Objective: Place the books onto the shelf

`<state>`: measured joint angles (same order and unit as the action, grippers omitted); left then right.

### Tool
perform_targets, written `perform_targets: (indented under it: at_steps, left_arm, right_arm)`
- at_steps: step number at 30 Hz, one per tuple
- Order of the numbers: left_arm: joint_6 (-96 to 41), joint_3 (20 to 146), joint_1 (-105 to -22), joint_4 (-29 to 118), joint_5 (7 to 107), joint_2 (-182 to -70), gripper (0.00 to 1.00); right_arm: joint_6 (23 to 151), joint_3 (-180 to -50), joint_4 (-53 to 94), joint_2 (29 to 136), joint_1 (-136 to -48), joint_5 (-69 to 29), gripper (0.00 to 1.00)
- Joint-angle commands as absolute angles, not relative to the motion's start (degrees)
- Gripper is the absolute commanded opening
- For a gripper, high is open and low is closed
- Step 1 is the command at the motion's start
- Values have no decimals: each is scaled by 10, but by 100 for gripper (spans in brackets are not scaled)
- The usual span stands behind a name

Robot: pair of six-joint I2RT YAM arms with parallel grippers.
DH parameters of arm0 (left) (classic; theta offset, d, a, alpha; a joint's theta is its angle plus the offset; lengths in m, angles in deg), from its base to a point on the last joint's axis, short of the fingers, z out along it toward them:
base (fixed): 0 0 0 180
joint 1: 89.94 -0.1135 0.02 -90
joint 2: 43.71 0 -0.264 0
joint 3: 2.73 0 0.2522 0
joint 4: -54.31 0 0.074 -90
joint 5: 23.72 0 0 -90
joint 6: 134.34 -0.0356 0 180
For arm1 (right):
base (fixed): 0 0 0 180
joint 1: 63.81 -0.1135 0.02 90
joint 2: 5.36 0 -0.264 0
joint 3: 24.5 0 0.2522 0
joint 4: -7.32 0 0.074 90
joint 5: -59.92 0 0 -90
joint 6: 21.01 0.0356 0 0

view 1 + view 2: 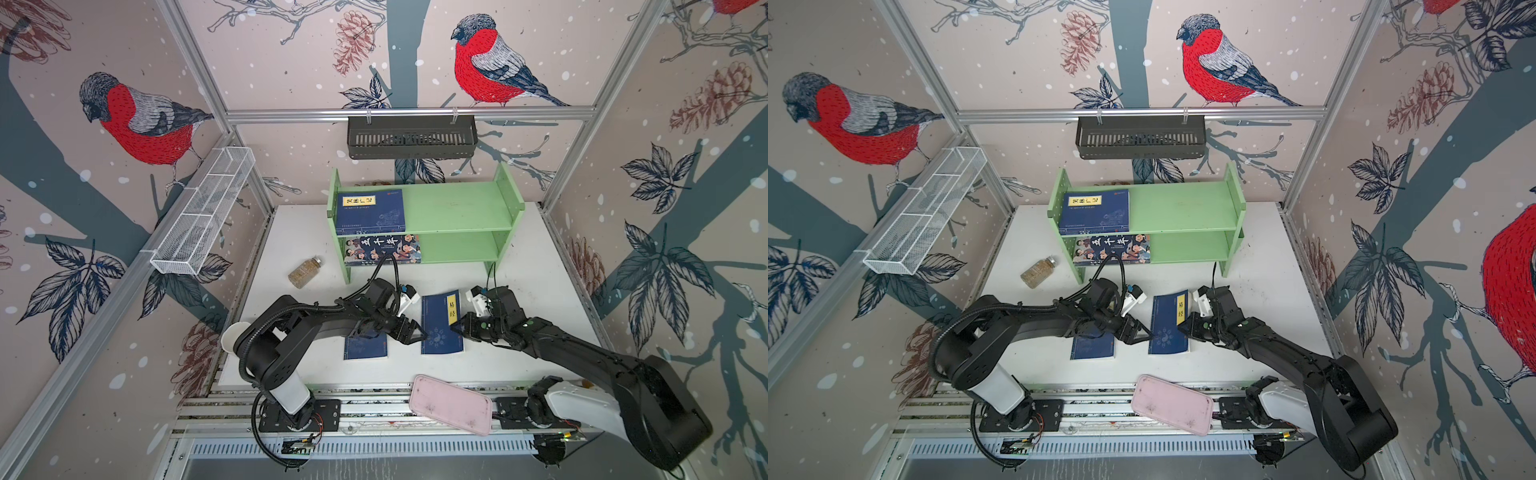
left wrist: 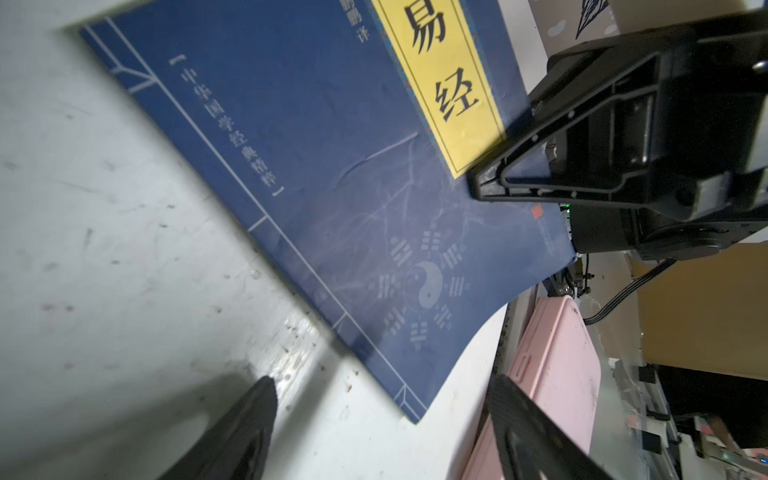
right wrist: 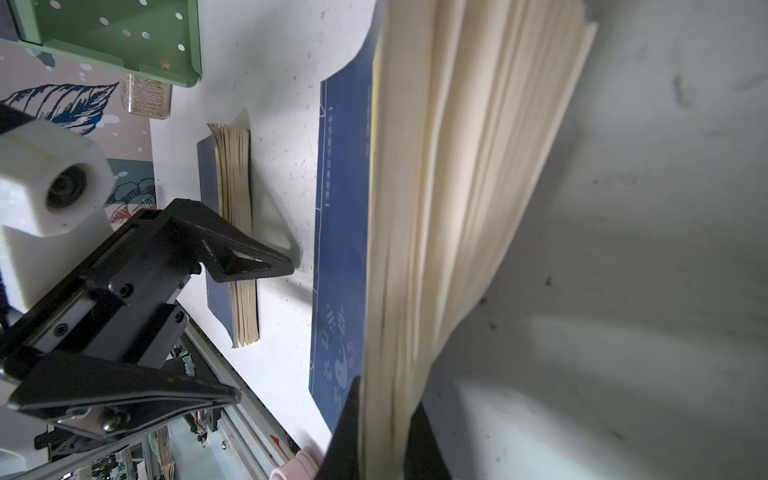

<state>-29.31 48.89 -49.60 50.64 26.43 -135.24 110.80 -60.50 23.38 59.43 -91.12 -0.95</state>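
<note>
White surface (image 1: 523, 270), top view: navy paperback (image 1: 440, 332) flat between both arms, short of green shelf (image 1: 457, 208). Left wrist: left fingers (image 2: 245, 432) wide, empty, at spine side. Right wrist: right fingers (image 3: 347, 419) pinching fanned page edge. Judged light, limp; firmer hold likely nearer spine.

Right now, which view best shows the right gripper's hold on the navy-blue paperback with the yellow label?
Right wrist view: the right gripper pinches the navy-blue paperback with the yellow label at its fanned page edge. Left wrist shows its cover with one finger over it; both top views show the contact small.
</note>
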Motion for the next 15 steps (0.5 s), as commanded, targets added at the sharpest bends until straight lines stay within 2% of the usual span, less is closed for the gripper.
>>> perform_targets:
  at_steps: [1,7,15]
  left_arm:
    - [-353,491,-496,475,285,-1303,82]
    - [-457,538,-513,367,246,-1235,83]
    - [-472,561,-614,305,139,-1164,83]
  right_arm:
    - [1095,-608,246,567,-906,0,2]
    - [1078,-630,275,509,-904,35,2]
    - [1034,-686,335,478,-903,76,2]
